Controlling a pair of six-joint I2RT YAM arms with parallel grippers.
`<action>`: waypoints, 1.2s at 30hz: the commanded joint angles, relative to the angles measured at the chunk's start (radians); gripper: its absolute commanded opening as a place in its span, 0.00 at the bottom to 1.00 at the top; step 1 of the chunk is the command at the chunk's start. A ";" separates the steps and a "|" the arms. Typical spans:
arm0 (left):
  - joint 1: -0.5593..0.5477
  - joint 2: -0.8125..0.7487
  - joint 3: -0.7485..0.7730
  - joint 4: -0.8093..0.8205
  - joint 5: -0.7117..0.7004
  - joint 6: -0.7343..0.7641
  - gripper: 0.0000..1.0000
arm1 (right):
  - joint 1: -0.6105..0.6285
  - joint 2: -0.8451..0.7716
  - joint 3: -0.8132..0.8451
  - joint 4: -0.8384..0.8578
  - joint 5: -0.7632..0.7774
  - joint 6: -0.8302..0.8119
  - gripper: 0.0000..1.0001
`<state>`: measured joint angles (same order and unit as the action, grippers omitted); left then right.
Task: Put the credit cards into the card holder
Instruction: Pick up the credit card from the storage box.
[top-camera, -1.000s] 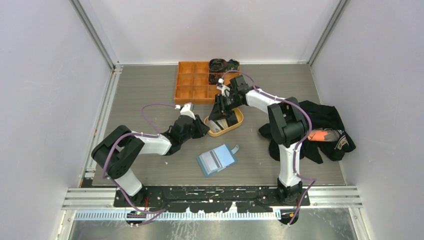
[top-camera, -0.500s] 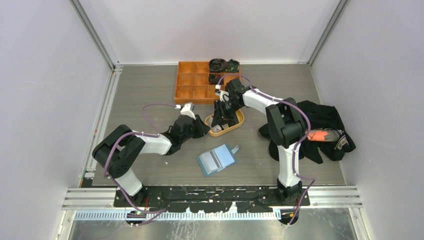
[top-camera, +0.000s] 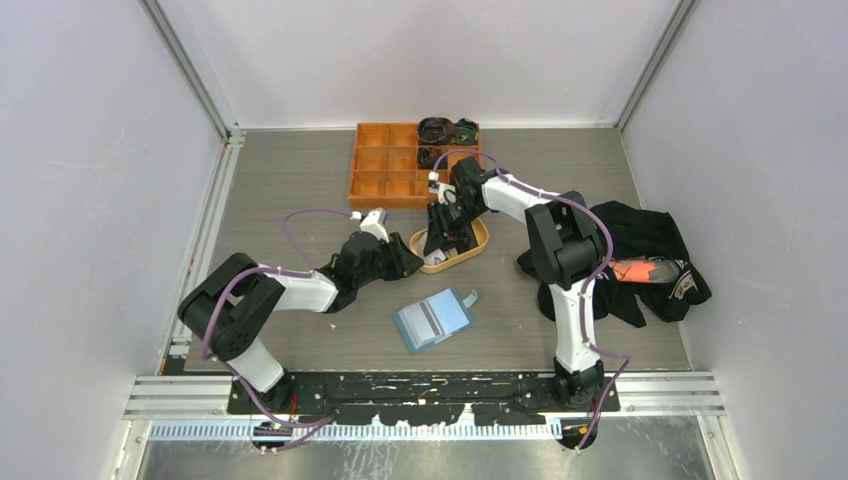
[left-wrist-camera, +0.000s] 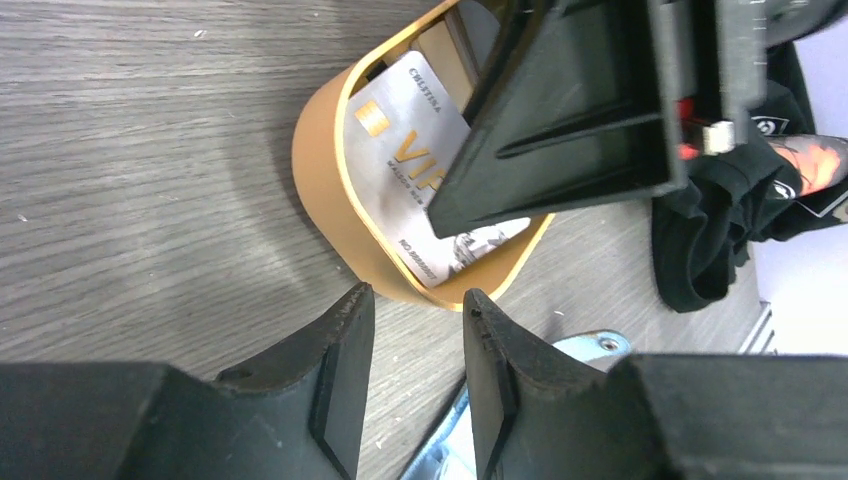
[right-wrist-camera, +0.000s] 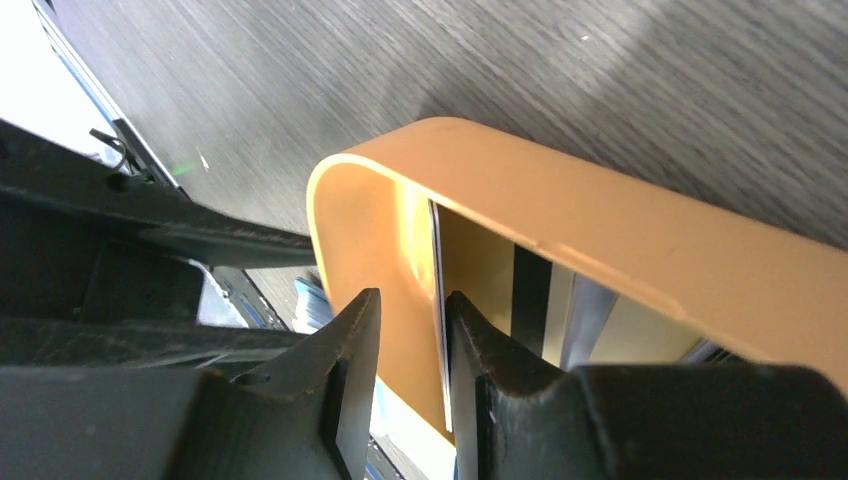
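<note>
Tan dish (left-wrist-camera: 318, 190): reaching in with right hand (right-wrist-camera: 412, 300), narrowly apart astride an on-edge credit card (right-wrist-camera: 434, 260); holding left hand (left-wrist-camera: 415, 295) apart, empty, just outside rim.

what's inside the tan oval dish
A silver card with gold VIP lettering lies in the tan dish. The right fingers cover part of the rest, but other cards there can be made out.

The right gripper (right-wrist-camera: 411, 303) holds its two dark fingers a narrow gap apart at the curved end of the tan dish (right-wrist-camera: 640, 250). Credit cards (right-wrist-camera: 530, 290) stand on edge inside; one thin edge runs into the gap, and whether it is pinched is unclear. Grey wood-grain table (right-wrist-camera: 300, 80) lies beyond.
</note>
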<state>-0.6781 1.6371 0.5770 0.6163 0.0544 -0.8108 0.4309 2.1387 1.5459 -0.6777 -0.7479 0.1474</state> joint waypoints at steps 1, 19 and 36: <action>0.012 -0.081 -0.017 0.031 0.059 -0.005 0.39 | 0.005 0.013 0.054 -0.039 -0.026 -0.037 0.36; 0.015 -0.453 -0.169 -0.292 0.018 0.059 0.66 | 0.002 0.021 0.063 -0.042 -0.107 -0.052 0.36; 0.015 -0.440 -0.250 -0.170 0.032 0.026 0.70 | -0.040 0.032 0.060 -0.042 -0.096 -0.039 0.28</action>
<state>-0.6674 1.2133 0.3466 0.3630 0.0906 -0.7795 0.3916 2.1666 1.5673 -0.7136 -0.8333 0.1078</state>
